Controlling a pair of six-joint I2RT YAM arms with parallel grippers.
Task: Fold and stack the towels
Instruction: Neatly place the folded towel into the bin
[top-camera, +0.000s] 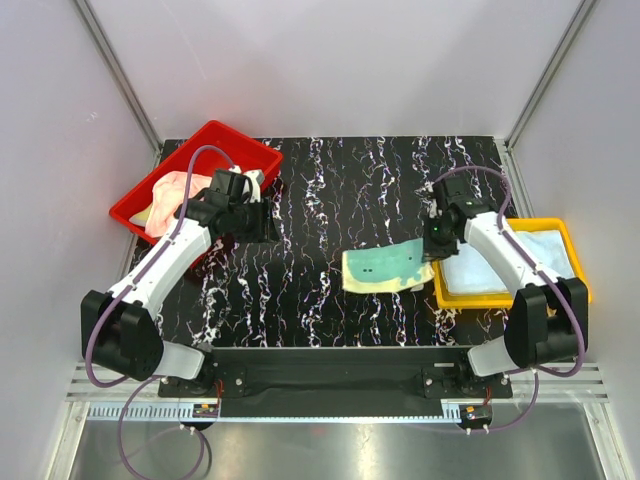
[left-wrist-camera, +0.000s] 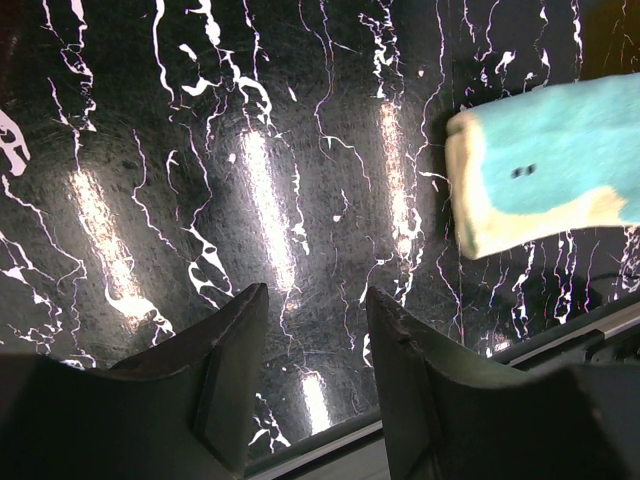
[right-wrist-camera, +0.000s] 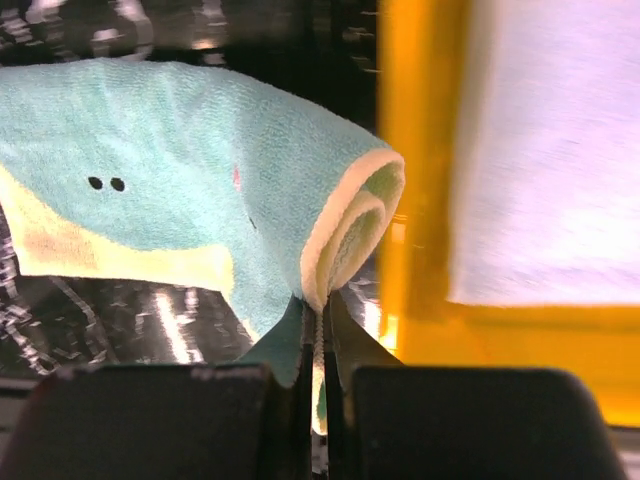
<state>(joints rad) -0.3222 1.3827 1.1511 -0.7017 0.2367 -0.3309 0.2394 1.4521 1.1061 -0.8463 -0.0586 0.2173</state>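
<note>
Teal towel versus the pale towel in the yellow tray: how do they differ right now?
The teal towel is teal with a cream patch; the pale towel is plain bluish white. The teal towel is outside the yellow tray, over the black table; the pale towel lies flat inside it. The right claw is shut on the teal towel's folded edge; no claw holds the pale towel. Both look folded.

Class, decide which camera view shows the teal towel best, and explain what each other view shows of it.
The right wrist view: the teal towel takes up the left and middle of the frame, its folded layers clear, the right fingers pinching its edge. The top external view shows most of it, but small. The left wrist view catches only one blurred end.
</note>
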